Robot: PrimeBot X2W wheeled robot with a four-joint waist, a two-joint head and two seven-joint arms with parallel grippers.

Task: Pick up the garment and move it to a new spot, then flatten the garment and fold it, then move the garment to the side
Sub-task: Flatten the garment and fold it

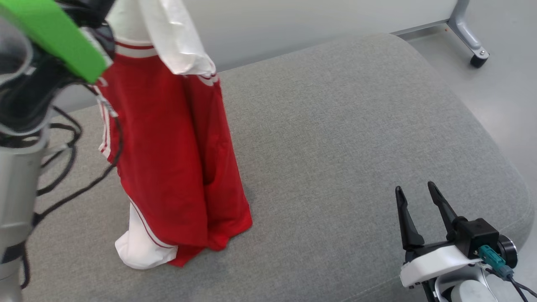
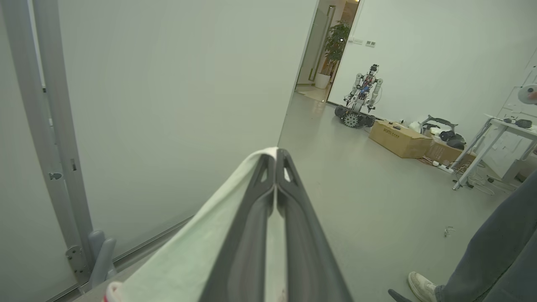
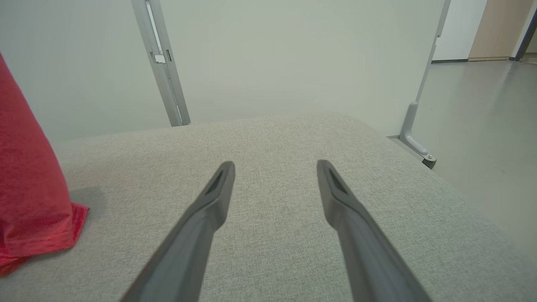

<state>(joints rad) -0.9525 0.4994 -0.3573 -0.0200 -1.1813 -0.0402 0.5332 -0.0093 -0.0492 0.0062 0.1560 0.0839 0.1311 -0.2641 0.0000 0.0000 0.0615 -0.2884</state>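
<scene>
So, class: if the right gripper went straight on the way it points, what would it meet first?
The right gripper likely clears the grey cushion and meets the pale partition panel behind it; depth unclear.

Illegible print on cardboard box (image 2: 400, 138).

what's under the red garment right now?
The grey cushion. The garment hangs from the left gripper, its lower end bunched on the cushion. The patch beneath that bunched end is covered, so anything there cannot be seen.
</scene>
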